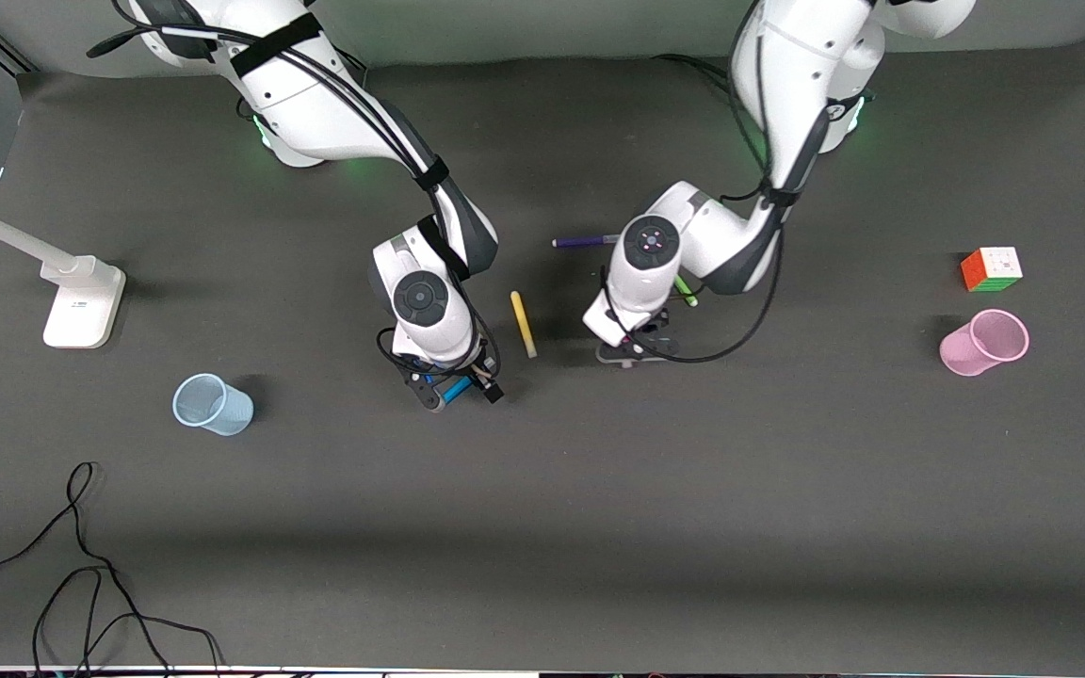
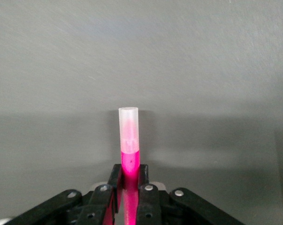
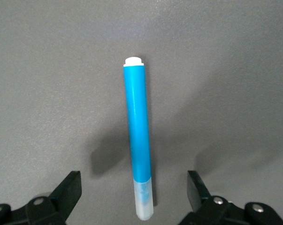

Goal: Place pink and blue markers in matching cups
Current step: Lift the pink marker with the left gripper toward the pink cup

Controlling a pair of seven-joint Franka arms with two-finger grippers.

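My right gripper (image 1: pixel 456 388) is low over the mat in the middle of the table. It is open, with one finger on each side of the blue marker (image 1: pixel 456 390). In the right wrist view the blue marker (image 3: pixel 137 136) lies flat on the mat, its translucent cap between my open right gripper's (image 3: pixel 134 190) fingers. My left gripper (image 1: pixel 632 350) is shut on the pink marker (image 2: pixel 129 154), whose pale cap sticks out past my left gripper's (image 2: pixel 130 172) tips. The front view hides the pink marker. The pale blue cup (image 1: pixel 211 404) stands toward the right arm's end, the pink cup (image 1: pixel 983 342) toward the left arm's end.
A yellow pen (image 1: pixel 523 323) lies between the two grippers. A purple pen (image 1: pixel 585 241) and a green pen (image 1: pixel 687 291) lie by the left arm's wrist. A colour cube (image 1: pixel 992 269) sits beside the pink cup. A white stand (image 1: pixel 81 299) and a black cable (image 1: pixel 81 565) are at the right arm's end.
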